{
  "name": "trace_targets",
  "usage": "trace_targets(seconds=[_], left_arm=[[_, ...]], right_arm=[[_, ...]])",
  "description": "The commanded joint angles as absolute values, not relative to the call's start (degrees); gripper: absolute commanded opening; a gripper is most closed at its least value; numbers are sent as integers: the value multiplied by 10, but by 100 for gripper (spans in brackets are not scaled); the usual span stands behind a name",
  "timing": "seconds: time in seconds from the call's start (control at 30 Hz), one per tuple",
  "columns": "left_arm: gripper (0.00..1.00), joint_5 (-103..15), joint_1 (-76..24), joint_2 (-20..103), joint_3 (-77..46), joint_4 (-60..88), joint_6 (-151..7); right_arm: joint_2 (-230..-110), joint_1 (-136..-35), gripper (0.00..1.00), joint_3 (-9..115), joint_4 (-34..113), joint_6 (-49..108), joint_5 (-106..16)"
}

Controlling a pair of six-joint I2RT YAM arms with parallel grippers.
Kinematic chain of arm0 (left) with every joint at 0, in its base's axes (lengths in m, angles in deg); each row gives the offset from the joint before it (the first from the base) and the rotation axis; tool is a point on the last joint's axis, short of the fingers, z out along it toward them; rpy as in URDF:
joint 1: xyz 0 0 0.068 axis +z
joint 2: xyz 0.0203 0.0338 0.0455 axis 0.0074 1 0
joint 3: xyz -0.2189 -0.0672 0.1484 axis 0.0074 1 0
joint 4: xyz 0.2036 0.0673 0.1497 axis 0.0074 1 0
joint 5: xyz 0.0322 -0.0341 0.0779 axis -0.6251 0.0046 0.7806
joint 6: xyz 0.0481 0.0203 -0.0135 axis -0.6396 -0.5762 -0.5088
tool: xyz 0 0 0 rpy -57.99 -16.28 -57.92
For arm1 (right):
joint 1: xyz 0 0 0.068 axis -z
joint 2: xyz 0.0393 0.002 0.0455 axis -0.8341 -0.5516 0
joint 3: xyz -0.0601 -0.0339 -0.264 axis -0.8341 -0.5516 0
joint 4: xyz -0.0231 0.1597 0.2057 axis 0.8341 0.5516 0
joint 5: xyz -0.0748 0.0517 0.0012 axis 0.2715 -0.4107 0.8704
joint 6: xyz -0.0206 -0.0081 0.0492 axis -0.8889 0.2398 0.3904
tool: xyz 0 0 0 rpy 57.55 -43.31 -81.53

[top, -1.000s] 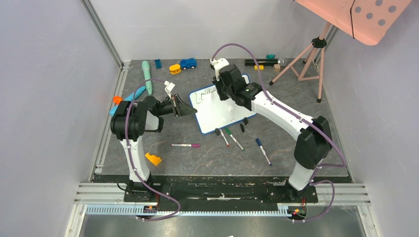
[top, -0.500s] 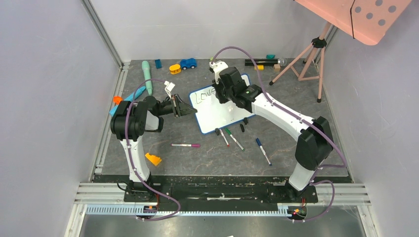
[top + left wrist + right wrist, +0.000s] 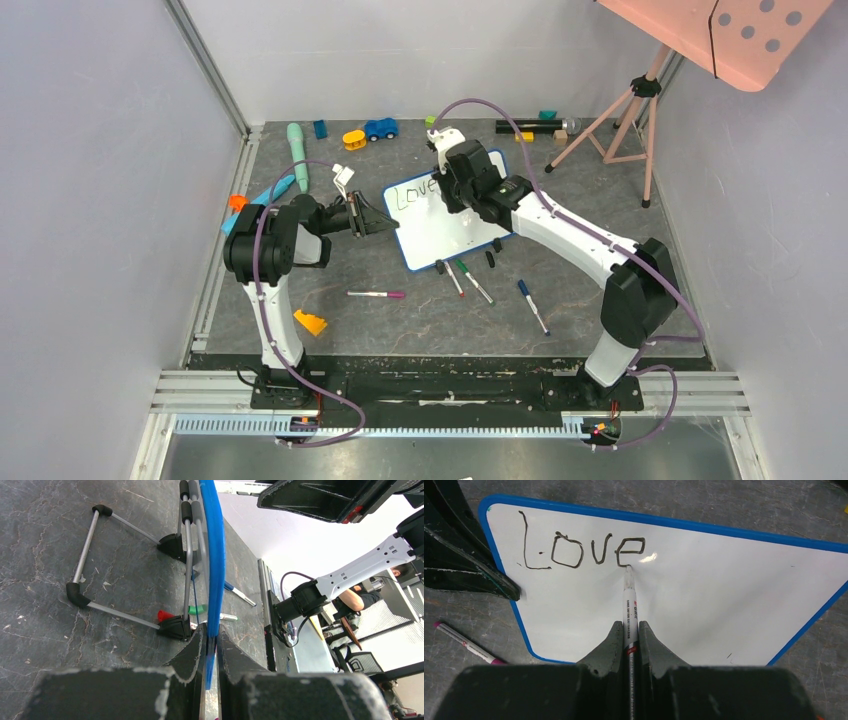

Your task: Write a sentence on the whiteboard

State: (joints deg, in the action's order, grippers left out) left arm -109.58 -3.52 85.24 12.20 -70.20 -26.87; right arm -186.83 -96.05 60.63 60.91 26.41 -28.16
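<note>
Near the worktop's left edge an orange wedge (image 3: 310,322) lies close to the near side, and a teal stick (image 3: 297,155) lies towards the far-left corner. The left gripper (image 3: 210,635) reaches in from the left with its fingers clenched on the blue frame of the whiteboard (image 3: 450,225), pinching the board's left edge. A pink-capped pen (image 3: 377,294) lies on the worktop just nearer than that gripper.

The whiteboard sits about mid-worktop, slightly towards the far edge, turned at an angle. The left wrist view shows it raised off the surface on a wire stand with black feet. Of the sentence (image 3: 581,550) only the word "Love" is written, in dark strokes along the board's far-left corner.

The right gripper (image 3: 629,630) hangs over the board's far part, jaws clamped on a white marker (image 3: 630,605) whose tip touches the board just below the final "e".

To the right, a green-capped pen (image 3: 476,283) and a blue-capped pen (image 3: 533,306) lie just off the board's near edge. A pink tripod (image 3: 625,110) stands at the far-right corner.
</note>
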Motion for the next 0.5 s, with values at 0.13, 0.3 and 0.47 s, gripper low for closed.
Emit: trace_targets(seconds=[0.13,0.3,0.47], left_arm=[[2,-1133,-40,858,116,-732,-253],[2,-1134,-40,857,116,-732,-253],[2,-1134,-40,857,116,-732,-253]], right_arm=[[-1851,-957,0,620,619,268,-240],[-1835,-957,0,621,619,269,-245],[-1812,-956,0,618,618,263,-241]])
